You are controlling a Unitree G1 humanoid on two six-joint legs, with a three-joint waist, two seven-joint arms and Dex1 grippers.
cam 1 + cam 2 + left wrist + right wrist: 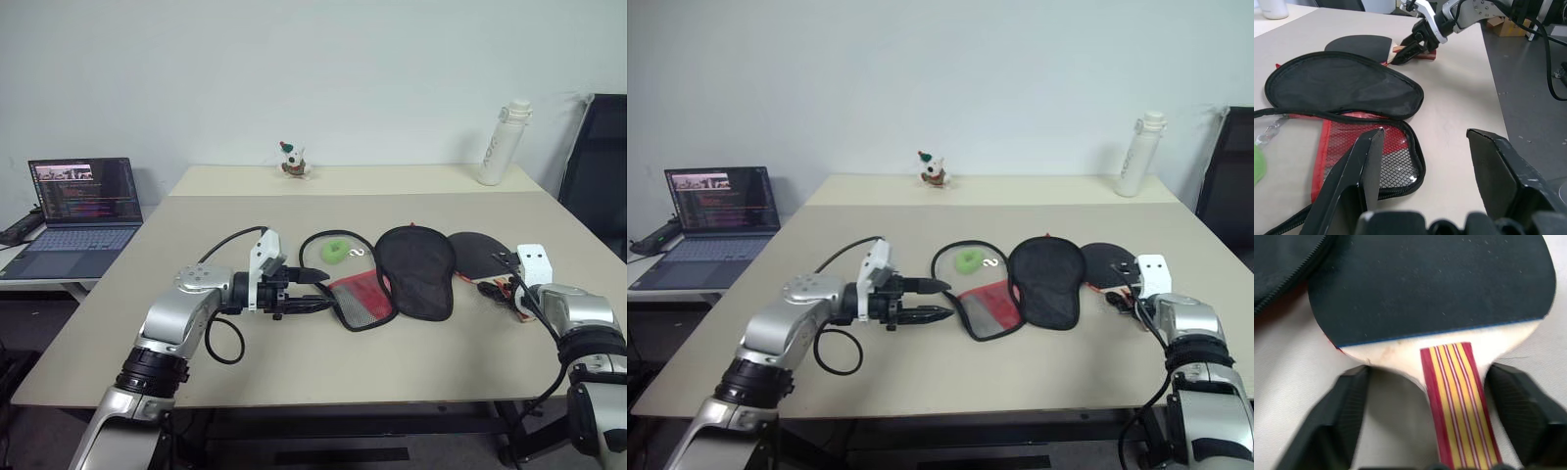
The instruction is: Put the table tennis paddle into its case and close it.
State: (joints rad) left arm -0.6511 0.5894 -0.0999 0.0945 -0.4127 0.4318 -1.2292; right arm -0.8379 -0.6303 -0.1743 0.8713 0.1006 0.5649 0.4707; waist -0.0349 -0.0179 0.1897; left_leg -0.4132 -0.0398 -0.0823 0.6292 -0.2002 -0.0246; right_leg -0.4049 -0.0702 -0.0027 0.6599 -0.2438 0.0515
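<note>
The case lies unzipped on the table, its black flap (416, 269) folded out beside the red mesh part (362, 299). Right of it lies the table tennis paddle (475, 253), black face up, its striped red and tan handle (1457, 396) pointing at my right arm. My right gripper (1429, 374) is open, one finger on each side of the handle with gaps between fingers and wood. My left gripper (321, 292) is open and holds nothing. It points at the near left edge of the red mesh part (1391, 161).
A small green object (336, 251) lies inside the loop of the case's zipper edge. At the back stand a white bottle (503, 142) and a small toy figure (292, 160). A laptop (83, 206) sits on a side table to the left, a black chair (598, 166) to the right.
</note>
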